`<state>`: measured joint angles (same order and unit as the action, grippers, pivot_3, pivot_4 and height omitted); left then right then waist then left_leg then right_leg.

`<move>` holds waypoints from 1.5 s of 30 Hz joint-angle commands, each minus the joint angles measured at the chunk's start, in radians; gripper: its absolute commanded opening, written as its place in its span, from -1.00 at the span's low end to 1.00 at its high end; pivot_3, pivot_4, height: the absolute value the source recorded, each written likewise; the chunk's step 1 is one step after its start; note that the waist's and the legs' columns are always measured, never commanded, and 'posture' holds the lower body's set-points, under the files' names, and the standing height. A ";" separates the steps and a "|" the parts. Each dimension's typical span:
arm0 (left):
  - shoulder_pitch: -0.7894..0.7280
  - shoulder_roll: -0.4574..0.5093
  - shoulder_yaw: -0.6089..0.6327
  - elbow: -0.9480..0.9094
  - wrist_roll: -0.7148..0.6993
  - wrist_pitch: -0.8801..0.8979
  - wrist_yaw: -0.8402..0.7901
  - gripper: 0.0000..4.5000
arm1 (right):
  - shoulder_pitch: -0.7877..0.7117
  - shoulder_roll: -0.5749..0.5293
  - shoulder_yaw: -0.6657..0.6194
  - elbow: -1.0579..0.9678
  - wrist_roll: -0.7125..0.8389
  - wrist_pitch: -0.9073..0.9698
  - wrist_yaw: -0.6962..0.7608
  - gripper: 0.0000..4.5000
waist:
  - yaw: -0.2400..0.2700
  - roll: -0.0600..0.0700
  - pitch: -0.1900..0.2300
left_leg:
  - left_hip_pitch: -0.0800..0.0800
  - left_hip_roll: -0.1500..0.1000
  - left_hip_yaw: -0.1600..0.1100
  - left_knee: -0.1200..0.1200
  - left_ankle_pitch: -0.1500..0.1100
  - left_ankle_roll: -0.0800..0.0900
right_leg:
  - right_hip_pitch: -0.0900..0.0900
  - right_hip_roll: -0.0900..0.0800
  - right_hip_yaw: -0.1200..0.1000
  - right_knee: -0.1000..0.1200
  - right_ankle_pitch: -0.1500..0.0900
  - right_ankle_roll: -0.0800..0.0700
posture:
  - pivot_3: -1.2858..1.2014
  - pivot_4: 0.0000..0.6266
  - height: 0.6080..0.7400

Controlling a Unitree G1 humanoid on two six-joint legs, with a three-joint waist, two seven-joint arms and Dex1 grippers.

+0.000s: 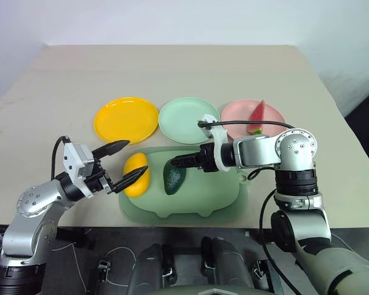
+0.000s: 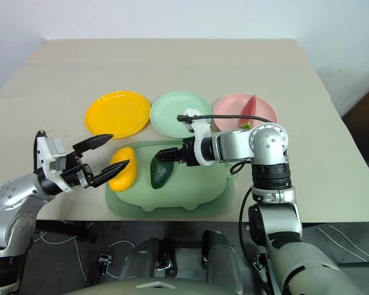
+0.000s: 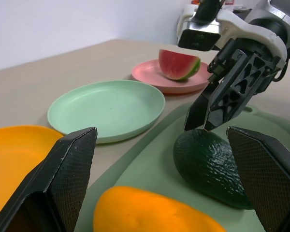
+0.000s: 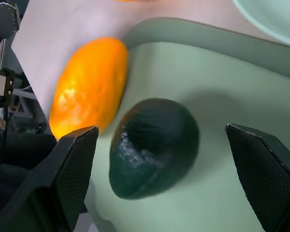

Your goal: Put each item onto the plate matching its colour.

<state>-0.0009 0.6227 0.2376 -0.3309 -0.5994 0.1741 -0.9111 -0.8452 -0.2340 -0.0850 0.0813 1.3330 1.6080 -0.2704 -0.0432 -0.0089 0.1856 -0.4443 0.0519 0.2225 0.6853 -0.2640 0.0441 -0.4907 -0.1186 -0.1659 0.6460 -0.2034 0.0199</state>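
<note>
On the pale green tray (image 1: 218, 196) lie the yellow-orange mango (image 1: 136, 175) at its left end and the dark green avocado (image 1: 174, 176) beside it. My left gripper (image 1: 125, 163) is open just left of the mango, with nothing held. From the right, my right gripper (image 1: 174, 163) points at the avocado's far end, open and close over it; whether it touches I cannot tell. The right wrist view has the avocado (image 4: 154, 147) in front of its spread fingers. Behind the tray stand the yellow plate (image 1: 126, 120), the mint green plate (image 1: 184, 121) and the pink plate (image 1: 237, 112). The watermelon wedge (image 1: 257, 117) rests on the pink plate.
The tray sits near the table's front edge (image 1: 80, 224). Bare tabletop stretches behind the plates and to both sides. A black cable (image 1: 246, 123) arcs over my right forearm in front of the pink plate.
</note>
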 commanded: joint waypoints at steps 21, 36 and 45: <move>0.022 -0.007 0.016 0.018 0.010 -0.045 -0.033 1.00 | -0.075 0.016 0.211 -0.036 -0.072 0.006 -0.061 0.46 | -0.001 0.000 0.000 | 0.000 0.000 0.000 0.000 0.000 0.000 | 0.000 0.000 0.000 0.000 0.000 0.000 | 0.03 -0.52 0.33; 0.031 0.001 0.053 0.013 -0.022 -0.025 -0.022 1.00 | -0.162 -0.105 0.079 -0.100 -0.279 -0.107 0.222 0.38 | 0.000 0.000 0.000 | 0.000 0.000 0.000 0.000 0.000 0.000 | -0.001 0.000 0.000 0.000 0.000 0.000 | 0.03 -0.52 0.33; 0.055 0.011 0.072 -0.020 -0.060 0.027 0.004 1.00 | -0.313 -0.110 0.243 0.304 -0.664 -0.472 0.511 0.38 | -0.005 0.000 0.000 | 0.000 0.001 0.001 0.000 0.000 0.000 | -0.002 0.001 0.001 0.001 0.000 0.000 | 0.03 -0.52 0.33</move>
<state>0.0486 0.6208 0.2754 -0.3033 -0.6337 0.1929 -0.9110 -1.1116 -0.3635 0.1477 0.3480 0.7186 1.2102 0.1914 -0.0480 -0.0088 0.1854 -0.4444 0.0529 0.2241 0.6850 -0.2640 0.0440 -0.4929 -0.1179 -0.1654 0.6470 -0.2036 0.0201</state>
